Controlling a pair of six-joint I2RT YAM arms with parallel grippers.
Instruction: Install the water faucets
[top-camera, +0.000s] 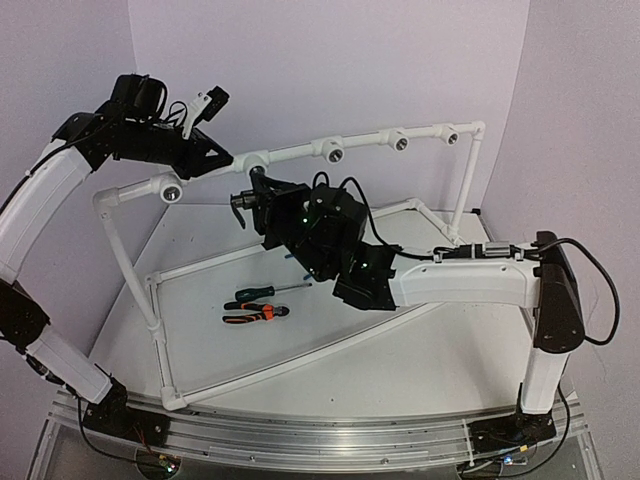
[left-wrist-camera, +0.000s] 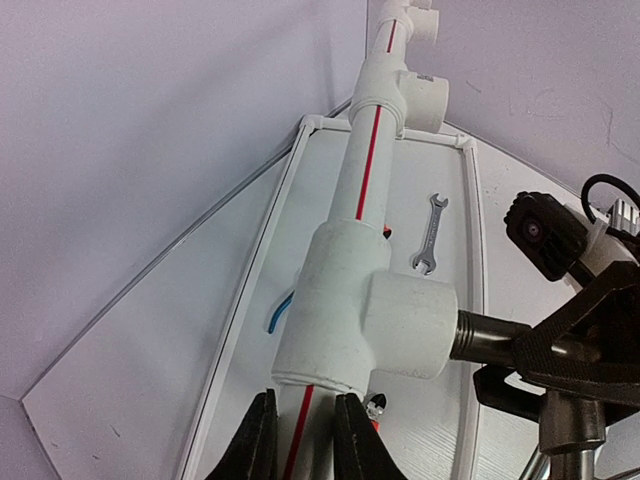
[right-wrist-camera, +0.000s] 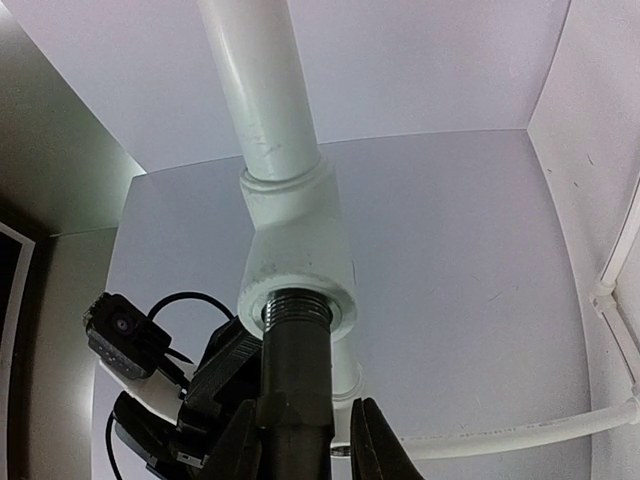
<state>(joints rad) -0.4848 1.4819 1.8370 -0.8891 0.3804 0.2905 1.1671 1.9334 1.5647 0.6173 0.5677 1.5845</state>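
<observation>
Clamping the faucet (right-wrist-camera: 295, 375) at the tee (right-wrist-camera: 298, 255), right end effector (right-wrist-camera: 300, 445); left end effector (left-wrist-camera: 298, 445) clamps pipe (left-wrist-camera: 366, 170)

1 dark faucet (right-wrist-camera: 296, 380) (threaded end) seated in the white tee (right-wrist-camera: 298, 262) opening

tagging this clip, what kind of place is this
Probably a robotics lab bench mocked up for plumbing: a white pipe frame with tee fittings on a table, plain lilac backdrop walls, plus a screwdriver and pliers.
</observation>
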